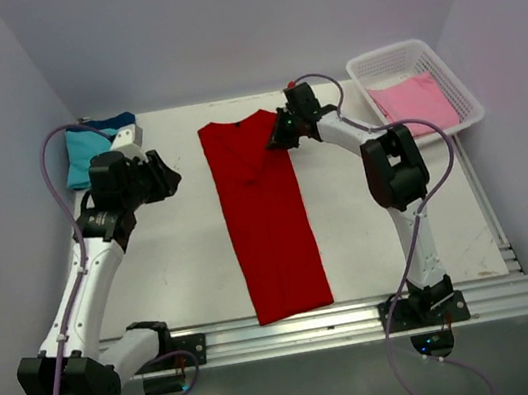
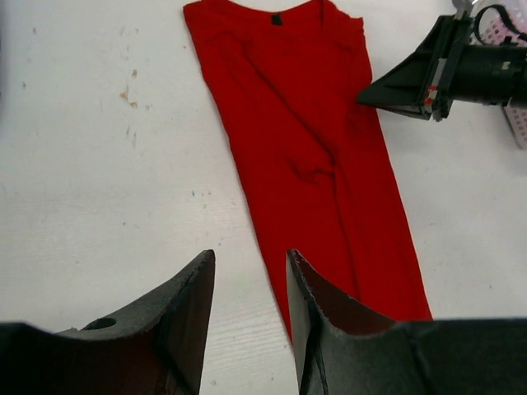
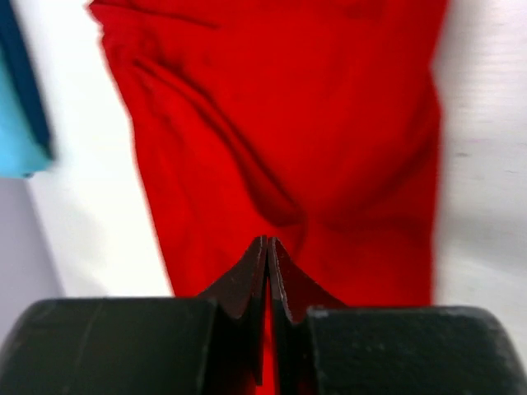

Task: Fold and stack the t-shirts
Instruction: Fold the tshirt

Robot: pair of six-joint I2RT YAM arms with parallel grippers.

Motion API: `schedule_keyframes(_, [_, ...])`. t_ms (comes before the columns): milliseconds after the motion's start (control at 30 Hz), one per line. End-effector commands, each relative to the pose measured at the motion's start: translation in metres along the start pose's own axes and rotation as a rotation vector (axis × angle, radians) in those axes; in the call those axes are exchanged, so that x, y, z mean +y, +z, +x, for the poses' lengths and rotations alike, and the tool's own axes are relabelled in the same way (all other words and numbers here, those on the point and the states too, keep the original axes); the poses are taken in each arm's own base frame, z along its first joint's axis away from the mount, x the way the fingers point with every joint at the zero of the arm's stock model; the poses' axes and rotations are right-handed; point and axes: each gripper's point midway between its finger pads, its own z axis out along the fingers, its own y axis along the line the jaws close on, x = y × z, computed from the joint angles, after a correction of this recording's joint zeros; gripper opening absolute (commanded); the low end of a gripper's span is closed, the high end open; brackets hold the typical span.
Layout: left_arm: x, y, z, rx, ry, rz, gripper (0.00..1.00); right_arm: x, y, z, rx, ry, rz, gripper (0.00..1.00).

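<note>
We're clenching the right gripper (image 1: 281,139) at the red t-shirt (image 1: 265,217) edge, left gripper (image 2: 249,257) released; a shallow pinch could be slipping free.

The long red t-shirt (image 1: 265,213) is soft, matt cloth, faintly creased. The white table top (image 1: 184,262) looks smooth, matt and lightly speckled. The far-right white lattice basket (image 1: 387,51) is plastic. The near ribbed rail (image 1: 365,317) is bare metal. The fingers (image 2: 185,321) of the left gripper (image 2: 249,257) are grainy matt black.

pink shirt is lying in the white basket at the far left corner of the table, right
No: the pink shirt is in the white basket, but the basket sits at the far right corner of the table, not the left. The top external view shows it.
</note>
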Motion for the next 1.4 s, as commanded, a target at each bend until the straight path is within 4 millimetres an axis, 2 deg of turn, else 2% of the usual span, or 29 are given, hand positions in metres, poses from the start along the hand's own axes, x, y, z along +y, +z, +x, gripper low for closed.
schedule_keyframes(0, [0.015, 0.005, 0.026, 0.077, 0.015, -0.050, 0.43, 0.041, 0.002, 0.000, 0.025, 0.062, -0.208, 0.00])
schedule_keyframes(267, [0.019, 0.010, 0.040, 0.114, 0.011, -0.052, 0.40, 0.029, 0.012, 0.006, 0.041, 0.100, -0.193, 0.00])
schedule_keyframes(300, [0.019, 0.010, 0.040, 0.116, 0.009, -0.053, 0.39, 0.026, 0.013, 0.006, 0.041, 0.103, -0.186, 0.09])
schedule_keyframes(367, [0.019, 0.011, 0.041, 0.117, 0.011, -0.050, 0.39, 0.023, 0.014, 0.006, 0.038, 0.103, -0.173, 0.33])
schedule_keyframes(467, [0.019, 0.011, 0.044, 0.125, 0.009, -0.049, 0.38, 0.015, 0.015, 0.004, 0.031, 0.105, -0.153, 0.47])
schedule_keyframes(533, [0.020, 0.011, 0.046, 0.129, 0.010, -0.049, 0.38, 0.011, 0.016, 0.003, 0.025, 0.107, -0.144, 0.51])
schedule_keyframes(933, [0.021, 0.010, 0.048, 0.132, 0.009, -0.056, 0.35, -0.011, 0.017, -0.002, 0.009, 0.145, -0.124, 0.49])
schedule_keyframes(1200, [0.023, 0.011, 0.052, 0.140, 0.006, -0.062, 0.33, -0.013, 0.026, 0.005, 0.032, 0.176, -0.154, 0.45])
schedule_keyframes(1367, [0.025, 0.011, 0.055, 0.149, 0.005, -0.069, 0.32, -0.005, 0.027, 0.007, 0.041, 0.206, -0.212, 0.44])
